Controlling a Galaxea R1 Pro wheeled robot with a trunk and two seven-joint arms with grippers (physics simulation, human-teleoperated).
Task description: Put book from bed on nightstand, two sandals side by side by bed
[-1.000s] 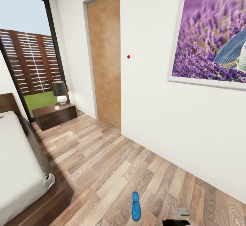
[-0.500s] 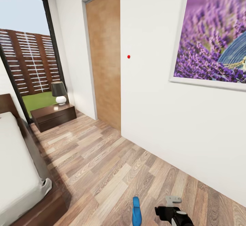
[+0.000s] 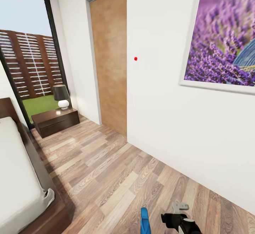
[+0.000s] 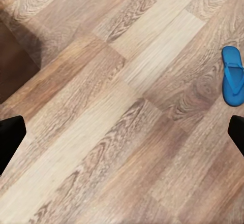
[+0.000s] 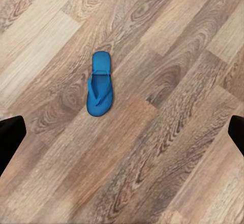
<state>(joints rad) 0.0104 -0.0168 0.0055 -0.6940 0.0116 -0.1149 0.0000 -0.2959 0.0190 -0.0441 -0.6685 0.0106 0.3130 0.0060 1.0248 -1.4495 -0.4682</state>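
Blue sandal [image 5: 99,91] flat on plank floor [image 3: 106,163] — right tool [image 5: 122,132] open above

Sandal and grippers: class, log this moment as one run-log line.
sandal: flat on floor, untouched | left gripper: open, empty | right gripper: open, above sandal | nightstand: lamp only

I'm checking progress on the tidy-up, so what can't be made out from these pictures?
- Sandal, head view: its near end is cut off by the frame's bottom edge.
- Bed, head view: cut off by the left edge, so whatever lies further across it is out of frame.
- Right tool, head view: partly cut off by the bottom edge.
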